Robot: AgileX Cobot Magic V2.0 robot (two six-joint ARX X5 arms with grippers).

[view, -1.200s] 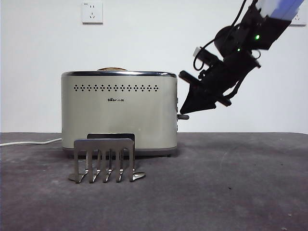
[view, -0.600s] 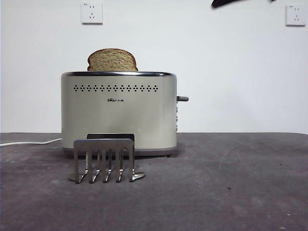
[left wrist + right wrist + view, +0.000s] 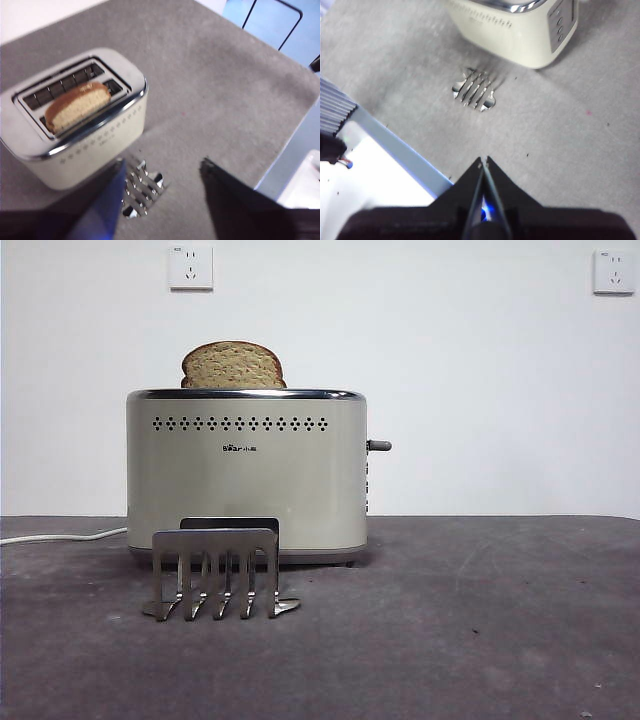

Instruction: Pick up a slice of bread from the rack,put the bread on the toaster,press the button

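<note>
A plain white wall [image 3: 450, 370] with 2 sockets [image 3: 191, 266] — below it, a grey table [image 3: 480, 620].

Shiny brushed metal on the rack [image 3: 217, 570], chrome gleaming along the glossy cream toaster [image 3: 246, 475]. Bench [image 3: 480, 630] looks matt, rough grey cloth.

Left claw [image 3: 162, 192]: black jaws, blue glow. Right claw [image 3: 484, 161]: black, pointed.
</note>
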